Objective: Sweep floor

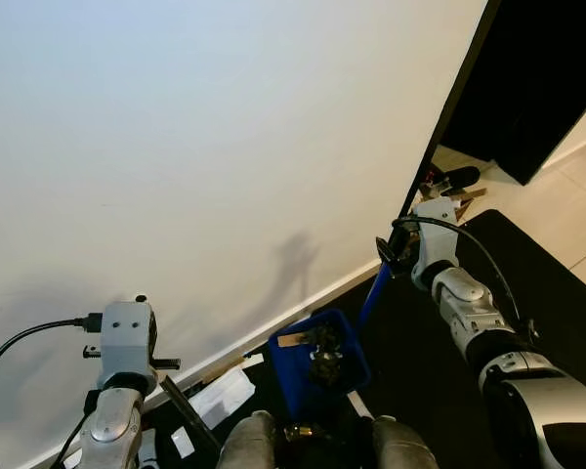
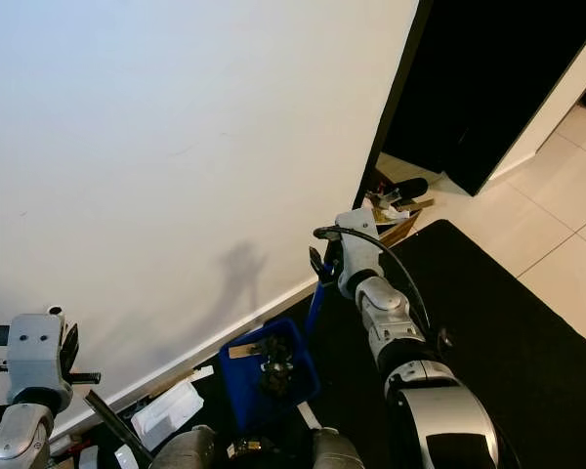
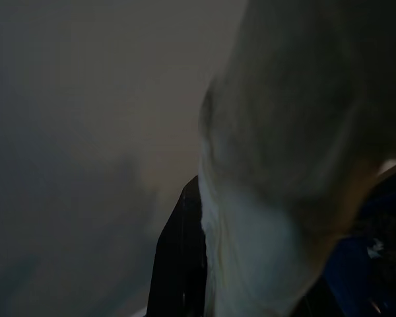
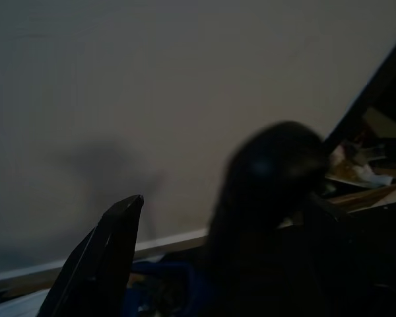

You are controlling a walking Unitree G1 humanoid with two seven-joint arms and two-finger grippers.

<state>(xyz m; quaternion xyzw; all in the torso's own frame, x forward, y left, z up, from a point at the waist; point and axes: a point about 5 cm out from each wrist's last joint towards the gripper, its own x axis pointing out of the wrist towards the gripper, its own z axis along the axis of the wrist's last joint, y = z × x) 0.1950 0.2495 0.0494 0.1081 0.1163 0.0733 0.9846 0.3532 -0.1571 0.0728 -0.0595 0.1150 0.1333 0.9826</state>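
The right hand (image 1: 395, 252) is open around the blue handle (image 1: 373, 291) of a dustpan (image 1: 317, 362), which sits low at the near centre on the dark floor (image 1: 557, 293) beside the white wall (image 1: 176, 147), holding debris. The left hand's (image 1: 181, 396) fingers cannot be told.
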